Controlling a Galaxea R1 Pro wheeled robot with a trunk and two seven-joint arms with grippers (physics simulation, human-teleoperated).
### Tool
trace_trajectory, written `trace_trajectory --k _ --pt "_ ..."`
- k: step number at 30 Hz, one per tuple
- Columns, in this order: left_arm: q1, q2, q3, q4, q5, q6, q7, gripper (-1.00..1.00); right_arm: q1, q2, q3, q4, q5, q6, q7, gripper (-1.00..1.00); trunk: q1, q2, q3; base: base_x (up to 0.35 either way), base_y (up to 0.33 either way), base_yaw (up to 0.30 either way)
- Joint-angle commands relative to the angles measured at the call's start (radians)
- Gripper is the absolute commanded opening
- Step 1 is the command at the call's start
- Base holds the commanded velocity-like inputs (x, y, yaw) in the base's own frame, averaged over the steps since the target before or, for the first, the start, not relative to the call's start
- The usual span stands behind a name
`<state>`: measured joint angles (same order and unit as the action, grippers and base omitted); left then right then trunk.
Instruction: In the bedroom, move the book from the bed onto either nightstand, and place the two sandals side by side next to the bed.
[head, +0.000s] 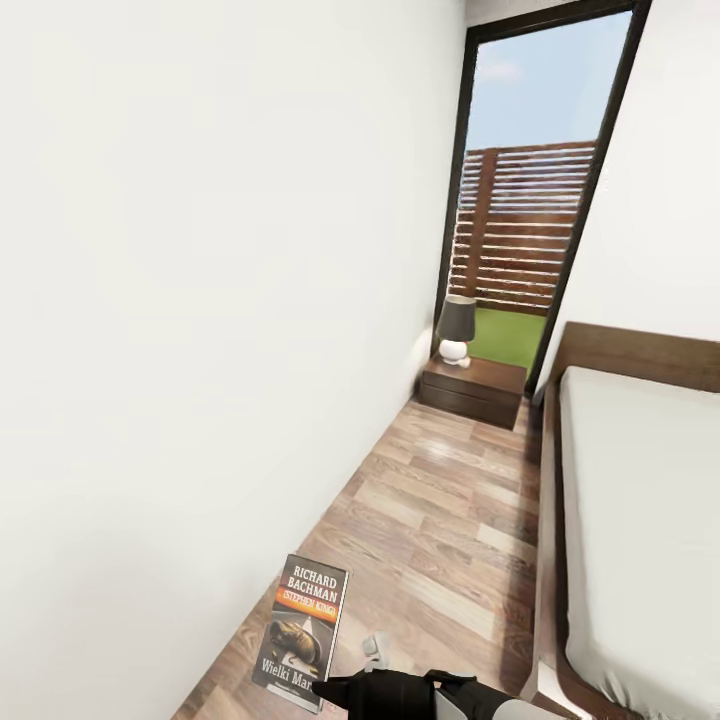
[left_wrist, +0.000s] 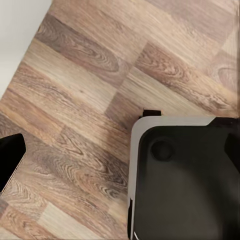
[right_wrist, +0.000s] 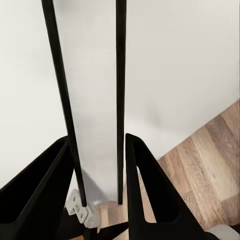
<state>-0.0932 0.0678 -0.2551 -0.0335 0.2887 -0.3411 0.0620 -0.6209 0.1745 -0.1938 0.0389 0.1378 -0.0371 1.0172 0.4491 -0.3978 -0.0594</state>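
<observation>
My right gripper (right_wrist: 97, 172) is clamped on the thin dark paperback book (head: 303, 632) with the orange band, held upright above the wood-plank floor (head: 440, 520). It hangs left of the grey-mattressed, dark-framed bed (head: 640, 520), well short of the dark-brown nightstand (head: 473, 390). My left gripper's jaws are parted.

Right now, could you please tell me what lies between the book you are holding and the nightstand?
In the head view, bare wood-plank floor lies between the book and the nightstand, running between the white wall and the bed.
</observation>
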Motion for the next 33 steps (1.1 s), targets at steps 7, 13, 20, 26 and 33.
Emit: trace_trajectory --k 7,13,20,26,33 --pt "0.000 0.001 -0.009 0.000 0.006 -0.002 0.004 1.00 -0.002 0.000 -0.012 0.002 0.008 -0.004 0.000 -1.00 0.001 -0.002 0.001 0.172 0.063 -0.276" --pt "0.000 0.001 -0.009 0.000 0.006 -0.002 0.004 1.00 -0.002 0.000 -0.012 0.002 0.008 -0.004 0.000 -1.00 0.001 -0.002 0.003 0.190 0.061 -0.277" --pt "0.000 0.001 -0.009 0.000 0.006 -0.002 0.004 1.00 -0.002 0.000 -0.012 0.001 0.008 -0.004 0.000 -1.00 0.001 -0.002 0.004 0.193 0.107 -0.277" --pt "0.000 0.001 -0.009 0.000 0.006 -0.003 0.004 1.00 -0.002 0.000 -0.012 0.002 0.008 -0.004 0.000 -1.00 0.001 -0.002 0.004 0.156 0.063 -0.278" --pt "0.000 0.001 -0.009 0.000 0.006 -0.007 0.004 1.00 -0.002 0.000 -0.012 0.002 0.008 -0.004 0.000 -1.00 0.001 -0.002 0.004 0.044 0.016 -0.278"
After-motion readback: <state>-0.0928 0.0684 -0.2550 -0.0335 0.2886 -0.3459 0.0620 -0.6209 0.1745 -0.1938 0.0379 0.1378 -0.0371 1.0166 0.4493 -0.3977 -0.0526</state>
